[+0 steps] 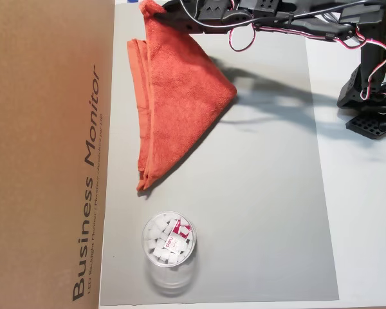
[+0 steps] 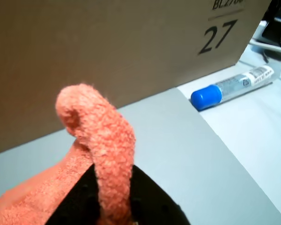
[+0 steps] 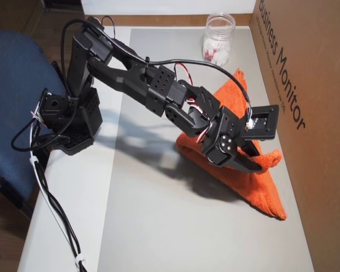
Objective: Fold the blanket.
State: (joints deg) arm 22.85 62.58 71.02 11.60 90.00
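your black two-finger end effector (image 3: 264, 161) is clamped on a corner of the orange-red terry-cloth blanket (image 1: 180, 103), fingers closed down to the cloth's thickness. in the wrist view that pinched corner (image 2: 103, 145) curls up between the jaws. the rest of the blanket lies folded into a rough triangle on the grey mat (image 1: 264, 212) on the counter, next to the brown cardboard monitor box (image 1: 45, 154). a clear plastic cup (image 1: 169, 243) of white bits sits near the blanket's lower tip in an overhead view, not touching it.
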